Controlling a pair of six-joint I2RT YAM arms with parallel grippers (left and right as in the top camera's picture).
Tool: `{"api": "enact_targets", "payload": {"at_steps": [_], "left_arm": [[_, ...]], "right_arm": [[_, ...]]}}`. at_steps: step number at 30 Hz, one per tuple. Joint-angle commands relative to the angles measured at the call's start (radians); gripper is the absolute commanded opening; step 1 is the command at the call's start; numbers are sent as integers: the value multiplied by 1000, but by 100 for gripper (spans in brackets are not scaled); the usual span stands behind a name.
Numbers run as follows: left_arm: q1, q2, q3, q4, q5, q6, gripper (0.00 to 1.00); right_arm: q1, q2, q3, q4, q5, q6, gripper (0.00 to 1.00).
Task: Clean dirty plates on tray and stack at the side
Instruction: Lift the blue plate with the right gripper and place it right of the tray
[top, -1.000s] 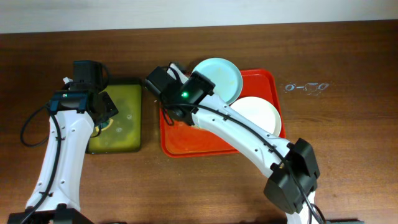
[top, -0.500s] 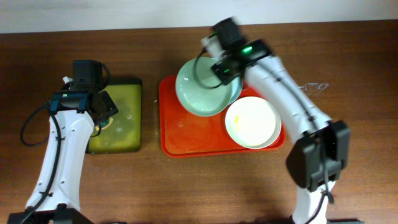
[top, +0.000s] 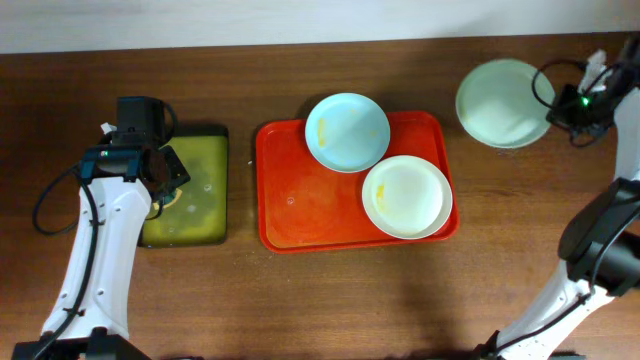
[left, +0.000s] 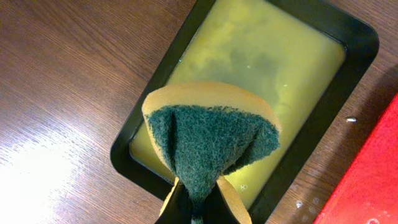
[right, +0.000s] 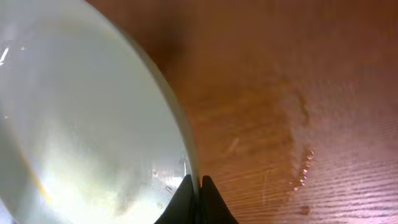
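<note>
Mint plate (top: 500, 90): well right of tray (top: 300, 215), rim pinched in closed right gripper (right: 194, 186). Sponge (left: 208, 134): clamped folded in left gripper (left: 198, 208), above green tray (left: 364, 46). Handling: lower level onto table; release only once seated flat.

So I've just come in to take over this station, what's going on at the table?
The right hand grips a pale mint plate by its rim, out over the wooden table to the right of the red-orange tray. A light blue plate with a yellow smear and a cream-white plate lie on that tray. The left hand pinches a green-faced yellow sponge above the black-rimmed tray of yellowish liquid.
</note>
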Motion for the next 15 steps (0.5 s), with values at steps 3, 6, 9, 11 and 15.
{"api": "enact_targets", "payload": {"at_steps": [3, 6, 9, 11, 15], "left_arm": [[2, -8, -9, 3, -18, -8, 0], [2, -8, -9, 2, -17, -9, 0], [2, -8, -9, 3, -17, -9, 0], [2, -8, -9, 2, -17, -8, 0], [2, -8, -9, 2, -17, -9, 0]], "right_arm": [[-13, 126, -7, -2, -4, 14, 4], [-13, 143, -7, -1, 9, 14, 5], [-13, 136, -6, -19, 8, 14, 30], [-12, 129, -2, -50, 0, 22, 58], [-12, 66, 39, -97, -81, 51, 74]]}}
